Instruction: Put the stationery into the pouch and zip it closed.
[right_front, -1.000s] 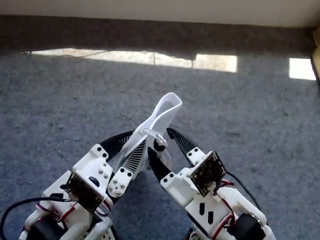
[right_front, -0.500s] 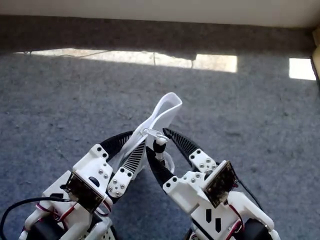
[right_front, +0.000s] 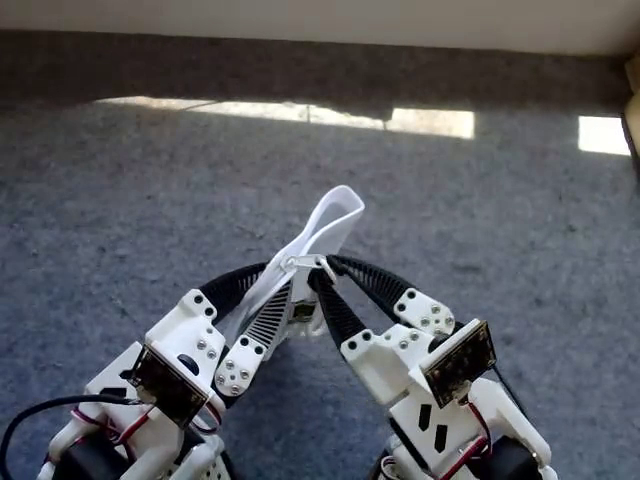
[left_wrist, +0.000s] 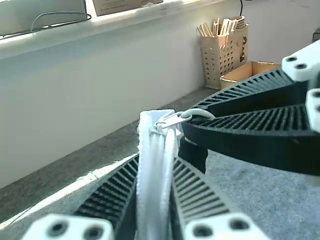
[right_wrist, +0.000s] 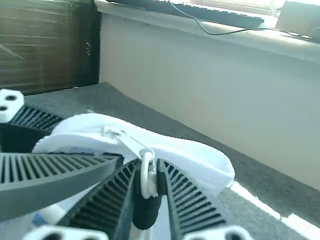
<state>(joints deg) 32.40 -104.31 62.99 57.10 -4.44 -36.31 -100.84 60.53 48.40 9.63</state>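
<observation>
White fabric pouch sits clamped edge-on between the closed fingers of the left gripper, above the grey carpeted table. The right gripper is clenched on the zipper pull at the pouch's zip edge.

The grey-carpeted table carries sunlit patches (near its far edge).

Matt white cloth, faintly rough weave: pouch. Bright glossy metal: zip pull. Matt black ribbed plastic on fingers, smooth white plastic on bodies: left gripper, right gripper. Rough grey felt-like cloth: table.
</observation>
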